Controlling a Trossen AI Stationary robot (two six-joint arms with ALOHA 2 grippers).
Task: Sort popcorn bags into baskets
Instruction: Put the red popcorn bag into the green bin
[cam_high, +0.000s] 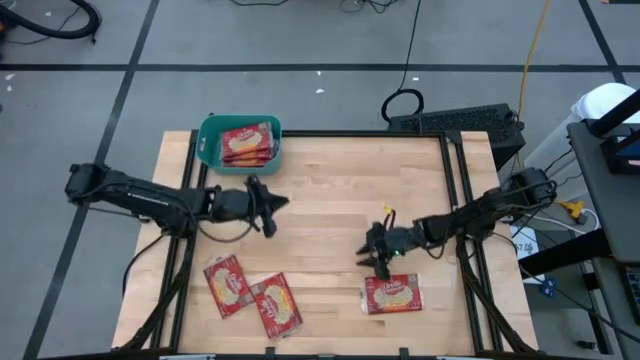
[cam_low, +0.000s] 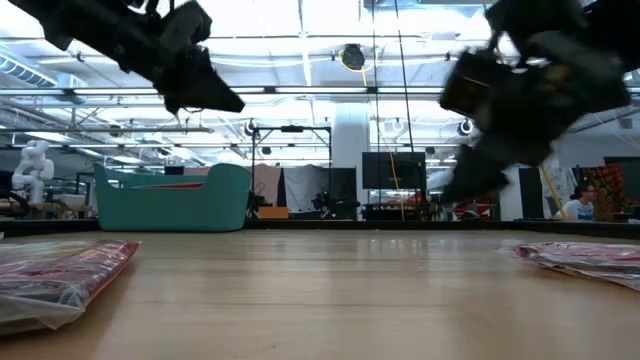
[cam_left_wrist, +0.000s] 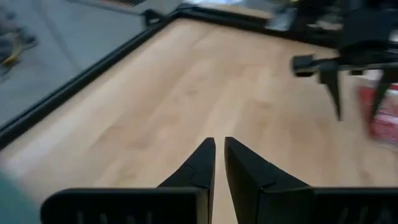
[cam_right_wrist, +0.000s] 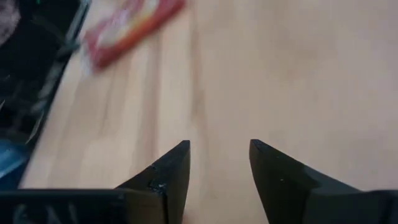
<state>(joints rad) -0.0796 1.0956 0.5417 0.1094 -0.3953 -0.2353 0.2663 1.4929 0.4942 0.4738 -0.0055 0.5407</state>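
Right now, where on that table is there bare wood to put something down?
The widest free patch is the far right corner, beyond the right end effector. The middle between the left end effector and the right one is bare too. Crowded: the near left corner with two popcorn bags, the single bag near right, and the teal basket far left.

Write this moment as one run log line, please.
left hand: shut, empty, mid-table | right hand: open, empty, above bag | basket: holds bags
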